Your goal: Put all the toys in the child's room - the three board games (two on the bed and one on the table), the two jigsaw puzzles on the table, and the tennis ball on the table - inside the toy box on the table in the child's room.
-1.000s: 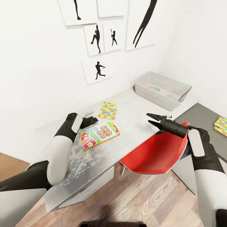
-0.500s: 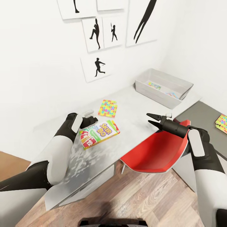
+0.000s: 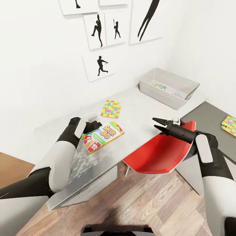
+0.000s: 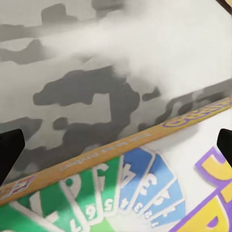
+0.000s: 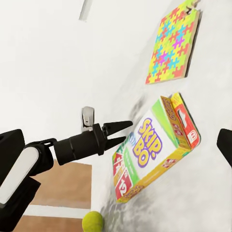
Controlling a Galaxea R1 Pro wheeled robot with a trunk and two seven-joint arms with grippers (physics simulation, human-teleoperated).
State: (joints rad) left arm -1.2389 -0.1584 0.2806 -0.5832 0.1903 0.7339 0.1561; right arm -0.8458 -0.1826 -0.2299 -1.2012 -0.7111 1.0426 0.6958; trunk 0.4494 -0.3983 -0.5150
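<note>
Left gripper (image 3: pixel 95 125) hangs open-jawed right at the SKIP-BO box (image 3: pixel 102 137), flat on the table (image 3: pixel 137 111); right gripper (image 3: pixel 156 124) is open too. Left wrist view: box's (image 4: pixel 145 193) orange edge, fanned number cards. Right wrist view: yellow-green-red box (image 5: pixel 157 147) near a jigsaw puzzle (image 5: pixel 173 42).

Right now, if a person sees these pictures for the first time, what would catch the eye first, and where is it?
Probably the bright SKIP-BO box, lying flat on the pale table with the left hand open beside its edge. Next comes the red chair at the table's front edge, below the open right hand. A colourful jigsaw puzzle lies farther back, and the toy box sits at the far corner.
</note>
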